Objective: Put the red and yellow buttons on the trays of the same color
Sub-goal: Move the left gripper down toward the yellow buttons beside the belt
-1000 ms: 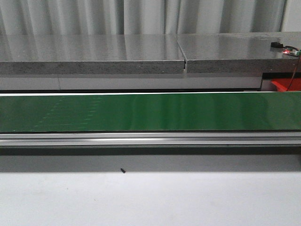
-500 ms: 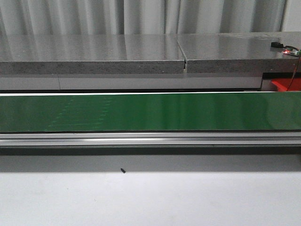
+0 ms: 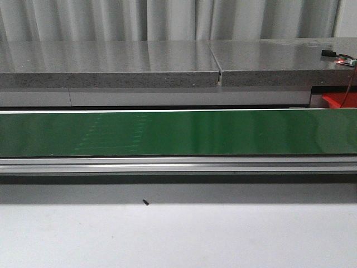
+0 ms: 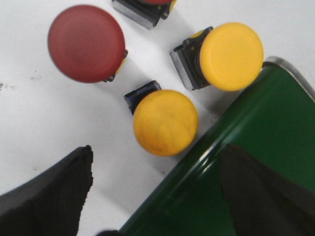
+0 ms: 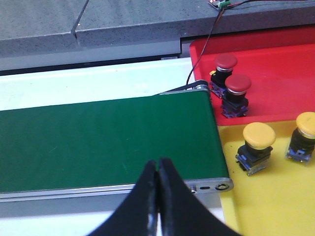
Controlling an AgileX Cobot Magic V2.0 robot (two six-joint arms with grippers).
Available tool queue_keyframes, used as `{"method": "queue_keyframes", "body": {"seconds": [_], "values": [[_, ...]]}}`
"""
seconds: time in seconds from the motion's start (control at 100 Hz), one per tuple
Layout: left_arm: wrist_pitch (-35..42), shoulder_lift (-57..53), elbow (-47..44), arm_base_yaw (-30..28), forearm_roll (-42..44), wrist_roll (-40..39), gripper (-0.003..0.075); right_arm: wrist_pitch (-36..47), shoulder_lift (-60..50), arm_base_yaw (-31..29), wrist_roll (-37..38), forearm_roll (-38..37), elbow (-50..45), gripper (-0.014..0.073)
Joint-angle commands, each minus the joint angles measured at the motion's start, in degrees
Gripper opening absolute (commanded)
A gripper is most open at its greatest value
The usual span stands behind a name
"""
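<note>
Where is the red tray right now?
In the right wrist view, the red tray sits past the green conveyor belt's end, adjoining the yellow tray, holding two red buttons.

Green conveyor belt [image 3: 178, 133], grey stone counter [image 3: 111, 64], small black screw [image 3: 145, 202]

Even indoor light, glare streaks on the belt [image 3: 178, 133] and counter [image 3: 111, 56]; close buttons [image 4: 165, 122] look soft.

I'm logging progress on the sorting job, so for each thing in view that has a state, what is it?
Left claw: open, empty.
Right claw: shut, empty.
Green belt: bare.
Red tray: holds two red buttons, upright.
Yellow tray: holds two yellow buttons, upright.
Unsorted red button: on the white table.
Unsorted yellow buttons: on the table, beside the belt.
</note>
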State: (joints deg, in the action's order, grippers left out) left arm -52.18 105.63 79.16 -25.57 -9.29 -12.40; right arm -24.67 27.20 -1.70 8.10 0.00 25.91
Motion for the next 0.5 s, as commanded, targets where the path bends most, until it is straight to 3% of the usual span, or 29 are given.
{"method": "queue_keyframes", "body": {"seconds": [0.0,0.49], "values": [[-0.50,-0.92,3.49,-0.11,-0.96,-0.71,0.0493,4.57,0.09,0.01,-0.01,-0.71,1.45,-0.0067],[0.52,2.63,4.87,-0.11,-1.04,-0.71,0.0480,4.57,0.09,0.01,-0.01,-0.71,1.45,-0.0067]]}}
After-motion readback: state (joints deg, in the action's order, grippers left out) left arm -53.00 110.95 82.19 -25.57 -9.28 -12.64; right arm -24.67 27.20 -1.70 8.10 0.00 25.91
